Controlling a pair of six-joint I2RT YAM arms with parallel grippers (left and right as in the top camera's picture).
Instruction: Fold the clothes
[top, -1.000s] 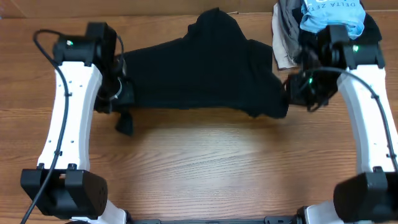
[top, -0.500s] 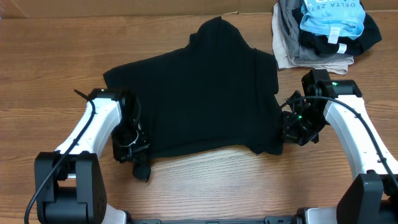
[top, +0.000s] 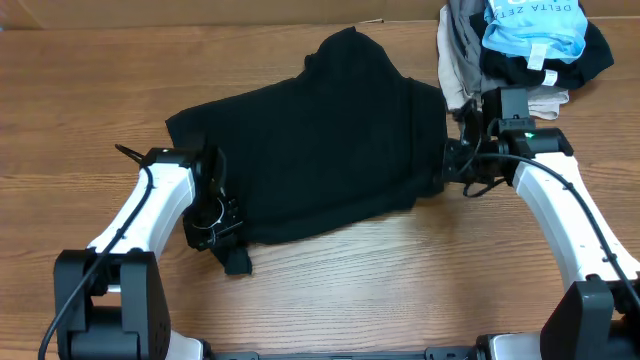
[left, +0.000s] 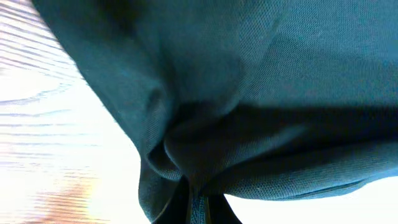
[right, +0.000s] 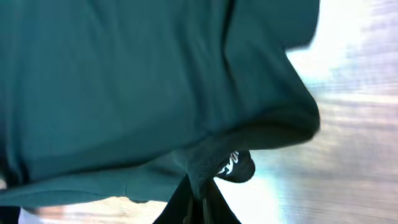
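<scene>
I have the shirt (top: 320, 150) held with its near edge lifted off the table (top: 400, 290) between my two grippers, its long axis running across from one to the other. The left gripper (top: 224, 238) is pinched on the near-left corner. In its wrist view the cloth gathers into a tight bunch right at the fingers (left: 198, 210) and fans out beyond them. The right gripper (top: 447, 170) is clamped on the right-hand edge, where the fabric funnels down into its fingers (right: 194, 205), with the small white logo (right: 230, 165) just above them. The body of the shirt sits right of and beyond the left fingers, and left of the right fingers. The two grips are not level, as the right one sits farther back, close to the pile (top: 530, 50) behind it. I judge the fold depends on squaring up that skewed line.
</scene>
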